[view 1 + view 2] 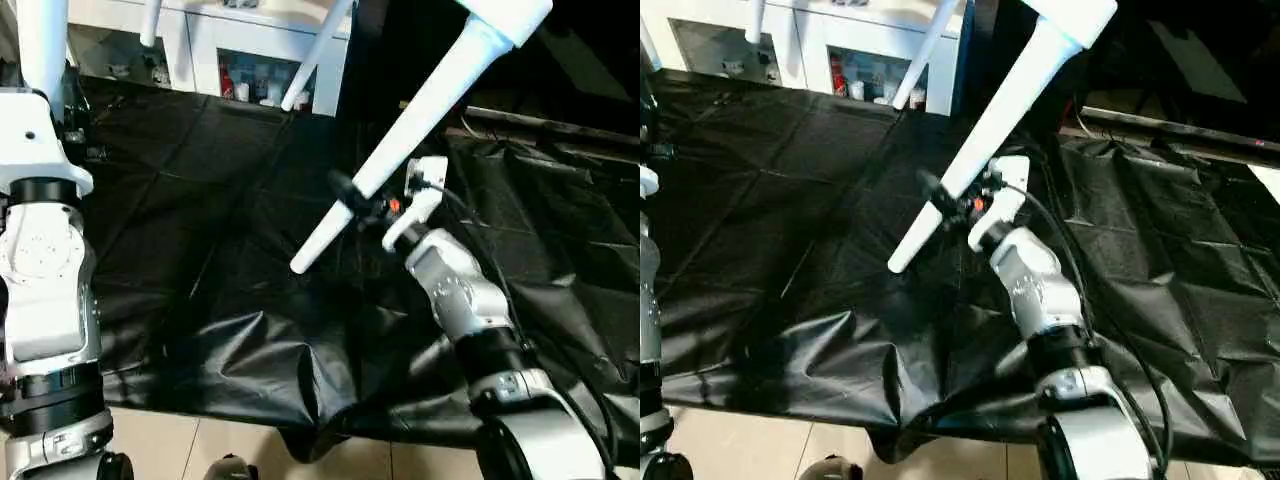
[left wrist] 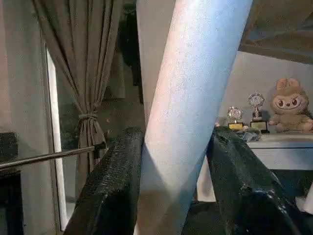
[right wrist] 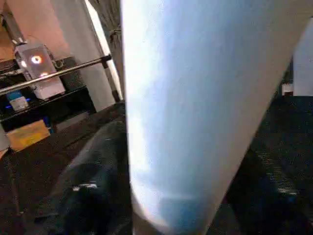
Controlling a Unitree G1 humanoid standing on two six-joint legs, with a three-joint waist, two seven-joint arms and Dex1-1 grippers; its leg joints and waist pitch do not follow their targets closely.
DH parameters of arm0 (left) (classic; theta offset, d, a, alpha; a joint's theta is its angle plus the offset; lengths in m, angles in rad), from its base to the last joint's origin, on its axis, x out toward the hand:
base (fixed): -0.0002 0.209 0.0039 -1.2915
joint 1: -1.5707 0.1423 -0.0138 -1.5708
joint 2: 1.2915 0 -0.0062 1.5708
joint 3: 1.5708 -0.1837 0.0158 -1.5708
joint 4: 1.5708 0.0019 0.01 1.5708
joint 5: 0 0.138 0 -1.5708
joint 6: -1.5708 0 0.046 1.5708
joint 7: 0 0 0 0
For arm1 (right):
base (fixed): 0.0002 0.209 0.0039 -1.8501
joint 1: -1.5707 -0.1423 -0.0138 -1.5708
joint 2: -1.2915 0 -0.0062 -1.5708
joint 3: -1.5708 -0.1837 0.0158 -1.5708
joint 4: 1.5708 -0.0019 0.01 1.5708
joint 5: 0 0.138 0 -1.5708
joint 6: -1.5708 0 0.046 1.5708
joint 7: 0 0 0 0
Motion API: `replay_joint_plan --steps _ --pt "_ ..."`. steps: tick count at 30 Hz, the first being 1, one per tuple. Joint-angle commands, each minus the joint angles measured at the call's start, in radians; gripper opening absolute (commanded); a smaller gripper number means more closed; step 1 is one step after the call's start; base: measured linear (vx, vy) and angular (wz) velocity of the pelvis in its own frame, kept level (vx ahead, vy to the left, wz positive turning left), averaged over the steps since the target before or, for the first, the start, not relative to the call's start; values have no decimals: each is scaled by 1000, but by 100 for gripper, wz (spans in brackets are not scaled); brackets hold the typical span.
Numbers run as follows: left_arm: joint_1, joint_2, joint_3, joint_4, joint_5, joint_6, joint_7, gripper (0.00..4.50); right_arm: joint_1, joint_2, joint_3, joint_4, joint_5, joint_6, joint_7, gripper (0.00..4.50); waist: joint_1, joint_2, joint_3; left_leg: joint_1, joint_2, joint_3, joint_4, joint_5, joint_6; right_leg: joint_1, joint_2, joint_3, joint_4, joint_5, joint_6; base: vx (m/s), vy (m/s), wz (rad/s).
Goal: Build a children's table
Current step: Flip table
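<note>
The children's table hangs over the black sheet with its white tube legs pointing down. One leg (image 1: 420, 120) slants from its corner socket (image 1: 505, 15) toward the sheet. My right gripper (image 1: 352, 200) straddles this leg near its lower end. It is open: in the right wrist view the leg (image 3: 195, 98) stands between the black fingers (image 3: 93, 181), with a dark gap on one side. My left gripper (image 2: 178, 137) is shut on another leg (image 2: 195, 73), up at the far left (image 1: 40, 40). Two more legs (image 1: 318, 50) hang at the back.
A crumpled black sheet (image 1: 200, 200) covers the work area, and pale floor tiles (image 1: 200, 450) show at its near edge. A white cabinet with glass doors (image 1: 250, 60) stands behind. A curtain (image 2: 88, 73) and a shelf with a plush toy (image 2: 288, 105) are off to the side.
</note>
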Motion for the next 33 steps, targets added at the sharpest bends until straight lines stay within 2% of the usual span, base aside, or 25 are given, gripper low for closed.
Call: replay_joint_plan --steps 1,5,8,11,12,14,17,19,20,23,26,28,29,33 --pt "-3 -8 -25 -11 -27 -5 -17 182 -6 -10 -16 8 -13 -13 7 261 -10 32 -68 48 72 -43 -93 -342 -103 17 -78 51 -70 -188 -145 0 0 0" --pt "7 -13 -26 4 -45 -8 -31 182 -3 -13 -21 -2 -21 -23 18 239 -10 32 -68 48 72 -42 -93 -345 -104 18 -78 51 -70 -183 -144 0 0 0" --pt "20 -18 -29 16 -65 -14 -49 182 7 -20 -17 -23 -31 -27 29 204 -9 32 -67 47 71 -42 -93 -345 -101 18 -80 52 -72 -193 -143 0 0 0" --pt "58 -28 -43 32 -82 -26 -79 179 45 -42 3 -87 -48 -22 46 188 -6 31 -67 47 72 -42 -95 -342 -104 20 -78 52 -72 -191 -136 0 0 0" --pt "75 -31 -49 37 -81 -31 -85 175 63 -49 8 -120 -49 -12 51 165 -7 33 -67 47 72 -42 -95 -342 -102 19 -78 52 -73 -185 -133 0 0 0" --pt "118 -39 -59 49 -75 -50 -91 172 117 -69 29 -211 -59 11 59 161 -7 28 -68 47 72 -41 -95 -331 -96 21 -77 53 -75 -176 -125 0 0 0" --pt "153 -43 -60 50 -70 -66 -88 170 169 -88 43 -294 -60 38 64 158 -8 28 -70 45 73 -42 -97 -310 -89 25 -75 52 -73 -149 -123 0 0 0" --pt "181 -44 -57 43 -69 -76 -88 167 213 -104 53 -362 -60 59 67 154 -6 33 -68 48 74 -43 -99 -326 -91 25 -74 52 -76 -156 -117 0 0 0" --pt "181 -44 -57 43 -69 -76 -88 167 213 -104 53 -362 -60 59 67 154 -6 32 -67 49 75 -43 -100 -331 -91 24 -73 52 -79 -158 -115 0 0 0" --pt "226 -46 -51 36 -72 -96 -94 164 273 -123 71 -450 -66 84 65 154 -7 33 -66 50 75 -45 -102 -362 -98 22 -73 52 -83 -174 -110 0 0 0" --pt "279 -54 -63 21 -76 -109 -104 164 347 -137 84 -542 -77 120 46 154 -7 30 -63 50 75 -47 -104 -392 -102 21 -74 53 -87 -209 -102 0 0 0" --pt "287 -56 -68 17 -76 -110 -106 163 361 -140 86 -559 -80 127 41 154 -6 30 -63 54 78 -48 -106 -418 -108 18 -75 54 -91 -230 -96 0 0 0" --pt "297 -57 -74 12 -81 -112 -113 163 381 -144 89 -581 -84 136 32 154 -8 27 -62 54 77 -48 -106 -427 -110 16 -74 53 -91 -236 -98 0 0 0" --pt "346 -47 -117 0 -110 -104 -189 163 453 -159 86 -615 -128 128 -9 154 -5 27 -55 55 76 -51 -108 -486 -117 11 -79 56 -103 -330 -79 0 0 0"
